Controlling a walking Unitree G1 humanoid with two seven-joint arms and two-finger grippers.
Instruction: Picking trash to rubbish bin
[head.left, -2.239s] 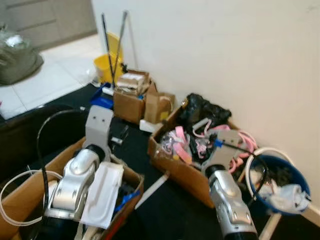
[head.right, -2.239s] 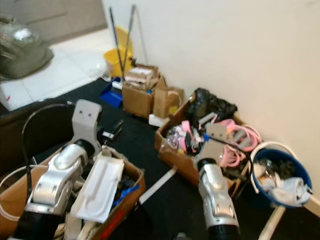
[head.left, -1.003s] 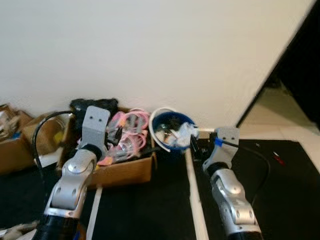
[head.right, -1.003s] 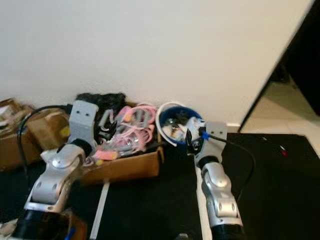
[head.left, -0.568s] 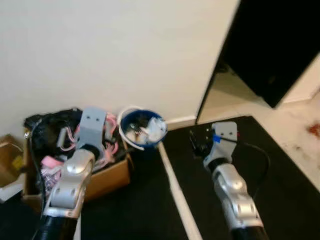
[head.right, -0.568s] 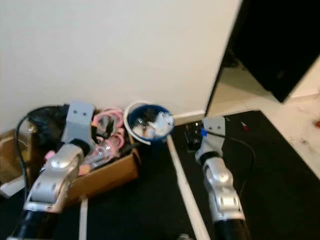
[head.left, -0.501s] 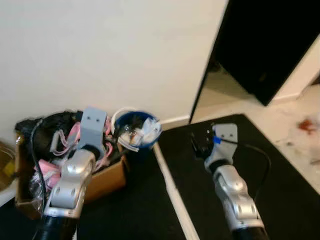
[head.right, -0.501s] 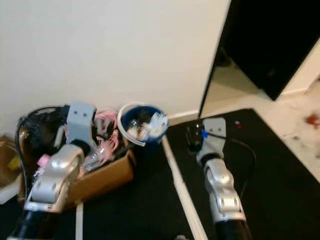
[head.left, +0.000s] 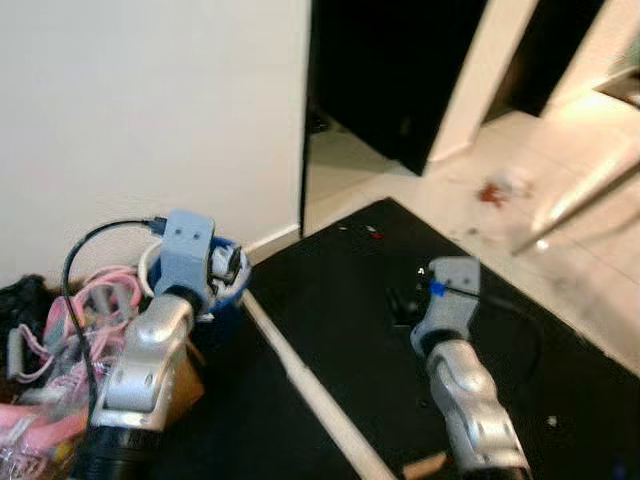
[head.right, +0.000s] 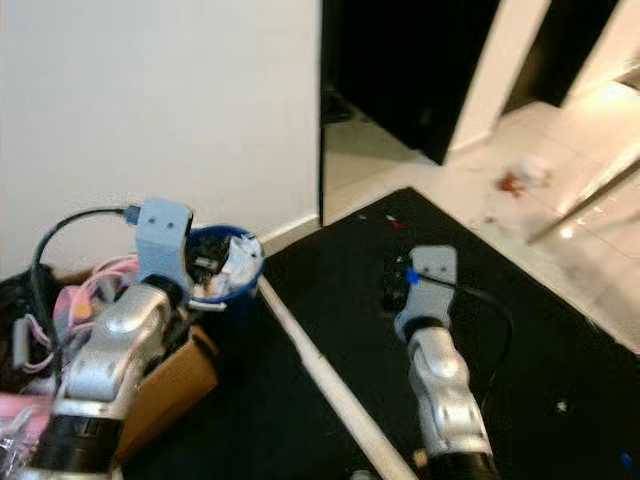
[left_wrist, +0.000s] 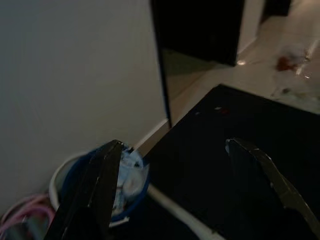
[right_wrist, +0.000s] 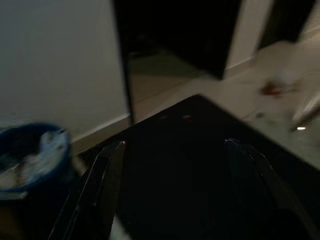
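Since a moment ago your head camera has swung to the right, so the blue rubbish bin (head.right: 228, 262) now sits at the far left of what you see and a dark doorway (head.left: 400, 70) fills the top middle. Furthest left, a cardboard box (head.right: 170, 385) of pink cables (head.left: 80, 305) stands against the white wall (head.left: 150, 100), touching the bin. The bin holds crumpled white trash (left_wrist: 131, 170) and stands at the wall's base, beside the edge of the black mat (head.left: 340, 300). Your left tool (left_wrist: 185, 190) is raised just in front of the bin; from its wrist camera, the two black fingers (left_wrist: 102, 185) are spread wide with nothing between them. A pale strip (head.right: 320, 375) runs along the mat's left edge. Further right, your right tool (right_wrist: 175, 190) is held over the mat, its fingers (right_wrist: 107, 175) also wide apart and holding nothing. Beyond the mat, at the far right, a small reddish scrap (head.left: 492, 190) lies on the pale tiled floor (head.left: 560, 270).
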